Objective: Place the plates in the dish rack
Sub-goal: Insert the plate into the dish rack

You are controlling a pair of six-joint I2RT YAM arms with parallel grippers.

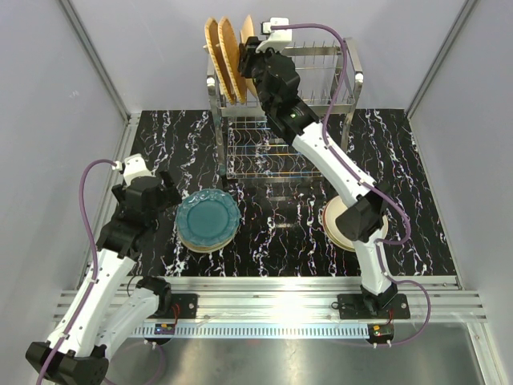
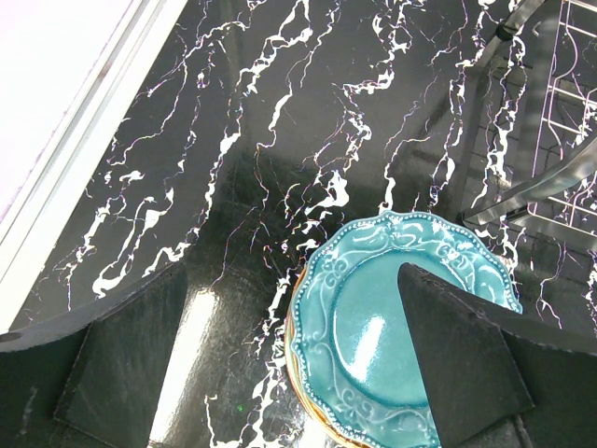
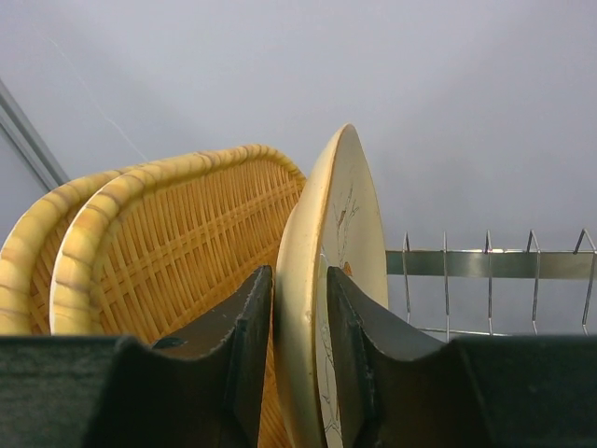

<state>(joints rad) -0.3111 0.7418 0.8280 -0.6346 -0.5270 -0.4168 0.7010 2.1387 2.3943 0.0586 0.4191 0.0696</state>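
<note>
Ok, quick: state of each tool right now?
Left tool: open, empty, near the scalloped teal plate.
Right tool: astride the upright cream branch-print plate; grip cannot be told.

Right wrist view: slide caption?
Right fingers straddling upright cream branch-print plate, beside two orange woven plates on steel wire rack.

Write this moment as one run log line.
left pincer: open by teal plate | right pincer: around cream plate in dish rack

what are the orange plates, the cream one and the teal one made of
Orange plates: woven rattan or wicker, matte, with a visible weave. Cream plate: likely glazed ceramic, possibly melamine; smooth, with a printed branch. Teal plate: glossy ceramic by its look, with an embossed scalloped rim and light glare.
</note>
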